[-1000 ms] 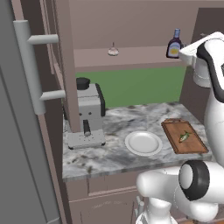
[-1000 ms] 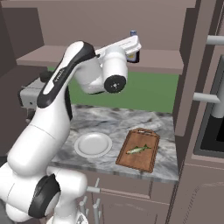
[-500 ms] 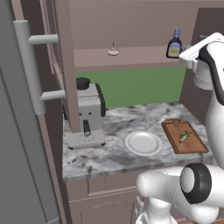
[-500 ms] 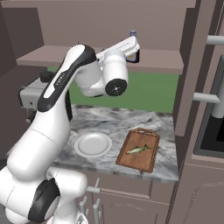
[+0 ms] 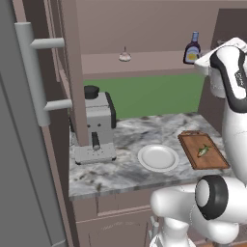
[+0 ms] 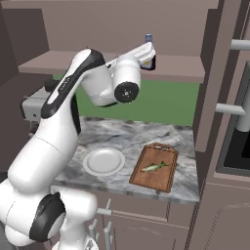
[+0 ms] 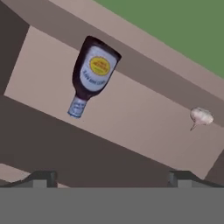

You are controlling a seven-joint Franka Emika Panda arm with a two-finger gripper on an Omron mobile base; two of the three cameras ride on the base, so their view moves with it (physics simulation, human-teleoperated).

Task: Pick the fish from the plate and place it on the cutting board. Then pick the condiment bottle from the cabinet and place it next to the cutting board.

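Note:
The fish (image 6: 155, 166) lies on the reddish-brown cutting board (image 6: 165, 178), to the right of the white plate (image 6: 103, 162), which has nothing on it. The condiment bottle (image 7: 92, 74), dark with a yellow-and-white label and a blue cap, stands on the shelf of the cabinet (image 6: 180, 68). My gripper (image 7: 111, 178) is raised to shelf height and faces the bottle from a short way off. It is open, with nothing between its fingertips (image 7: 41, 178). From the left the bottle (image 5: 192, 49) shows just beside my hand, with the fish (image 5: 203, 151) and plate (image 5: 158, 157) on the counter below.
A small pale garlic (image 7: 201, 117) sits further along the same shelf. A grey coffee machine (image 5: 96, 128) stands on the marble counter left of the plate. A tall side panel (image 6: 210, 78) rises right of the board, and a grey door with bar handles (image 5: 34, 72) stands at far left.
The arm has shifted only slightly near the shelf. The gripper stays open, and the bottle, the fish and the plate have not moved.

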